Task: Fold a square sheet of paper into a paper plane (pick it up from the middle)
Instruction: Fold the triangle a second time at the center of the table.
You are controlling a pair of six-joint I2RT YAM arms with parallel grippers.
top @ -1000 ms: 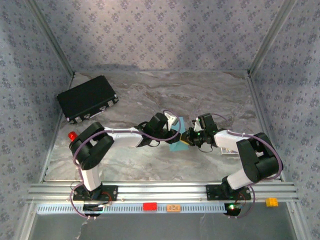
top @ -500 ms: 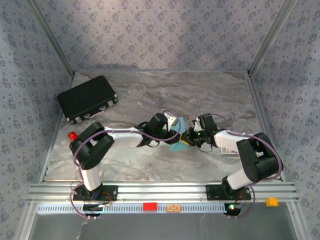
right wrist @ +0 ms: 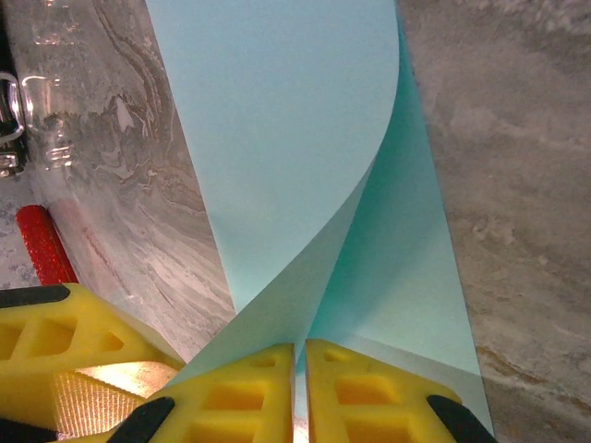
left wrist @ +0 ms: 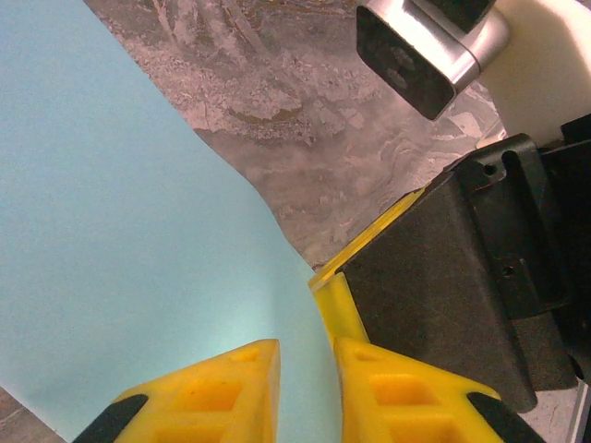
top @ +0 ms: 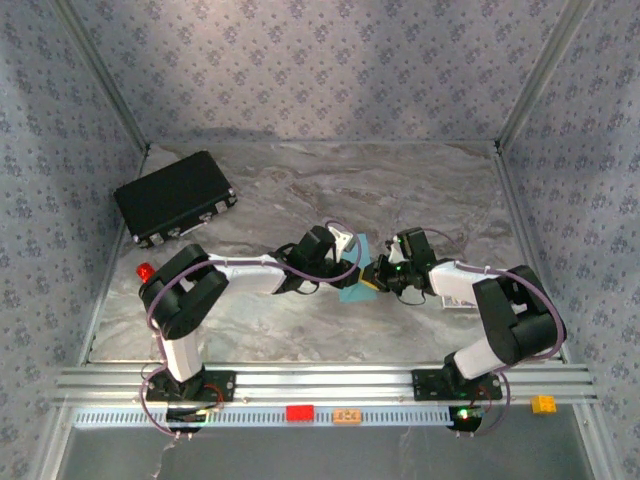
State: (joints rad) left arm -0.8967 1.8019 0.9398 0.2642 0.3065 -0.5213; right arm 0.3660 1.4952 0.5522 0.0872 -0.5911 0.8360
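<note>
Since nothing's budged in the last second, the square sheet of paper sits mid-table, right gripper clamped on it at 3 o'clock, left gripper at 9 o'clock, fingers barely apart, grip unclear.

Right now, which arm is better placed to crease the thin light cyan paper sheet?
Right, probably. The right tool is shut on the thin light cyan paper sheet where its curled layers meet; the left tool is ajar around one flat layer.
</note>
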